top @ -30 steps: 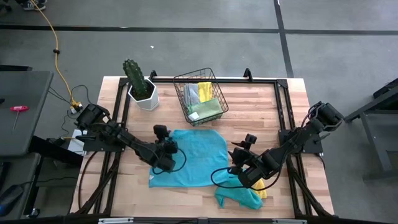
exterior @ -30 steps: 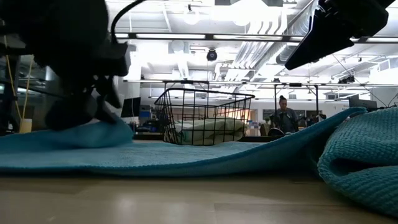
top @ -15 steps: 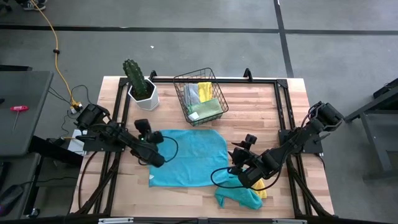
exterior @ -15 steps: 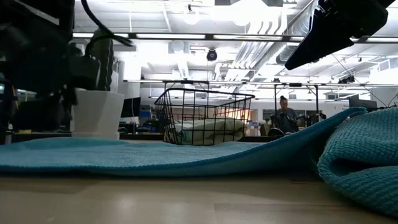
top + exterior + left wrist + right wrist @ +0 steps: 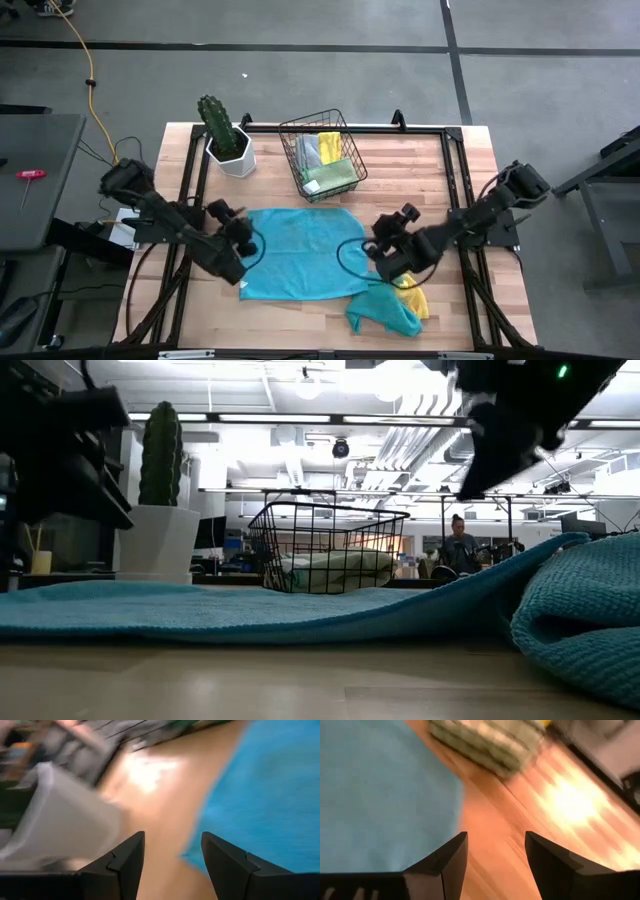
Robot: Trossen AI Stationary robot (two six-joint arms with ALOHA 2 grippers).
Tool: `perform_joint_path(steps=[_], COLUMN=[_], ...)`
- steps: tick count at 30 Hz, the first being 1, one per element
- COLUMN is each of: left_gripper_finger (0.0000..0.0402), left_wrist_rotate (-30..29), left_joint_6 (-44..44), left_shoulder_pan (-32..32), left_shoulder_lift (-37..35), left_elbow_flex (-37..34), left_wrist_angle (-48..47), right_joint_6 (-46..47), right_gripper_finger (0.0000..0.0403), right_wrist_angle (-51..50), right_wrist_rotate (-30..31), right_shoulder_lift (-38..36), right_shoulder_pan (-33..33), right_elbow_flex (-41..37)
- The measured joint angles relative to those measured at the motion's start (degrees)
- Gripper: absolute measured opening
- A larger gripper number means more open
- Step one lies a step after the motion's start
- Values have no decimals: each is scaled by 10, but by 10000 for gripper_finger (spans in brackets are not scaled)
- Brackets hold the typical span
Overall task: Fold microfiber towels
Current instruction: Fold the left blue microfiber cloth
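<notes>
A teal towel (image 5: 300, 252) lies spread flat on the middle of the wooden table (image 5: 470, 160). The left gripper (image 5: 243, 238) hangs over its left edge, fingers apart and holding nothing, its arm stretched low from the left. The right gripper (image 5: 378, 250) hangs at the towel's right edge, fingers apart and empty. A crumpled teal towel (image 5: 385, 312) and a yellow towel (image 5: 415, 302) lie near right; more fill the far wire basket (image 5: 320, 150).

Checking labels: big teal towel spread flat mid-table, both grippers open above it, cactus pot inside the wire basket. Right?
Not quite. In the high view the cactus pot stands on the table beside the wire basket, not inside. The teal towel, left gripper and right gripper are as stated.
</notes>
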Motion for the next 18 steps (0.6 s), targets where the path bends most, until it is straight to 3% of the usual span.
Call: perform_joint_path(steps=[4,7,10,13,18], left_gripper_finger=[186,186,186,186,186], left_wrist_rotate=[50,144,235,298,311], left_joint_6=[145,276,382,463,511], left_shoulder_pan=[-34,-34,-16,11,58], left_shoulder_lift=[-60,-99,-124,-139,-171], left_elbow_flex=[-38,-69,-105,-129,-164], left_wrist_angle=[174,330,492,591,657], right_joint_6=[-3,-35,-67,-86,-72], right_gripper_finger=[190,190,190,190,190], right_wrist_angle=[-6,53,163,297,523], right_wrist_rotate=[-57,-115,-178,-231,-356], right_shoulder_lift=[-5,-18,-39,-67,-102], right_shoulder_pan=[-40,-60,-81,-106,-165], right_elbow_flex=[-31,-71,-126,-188,-294])
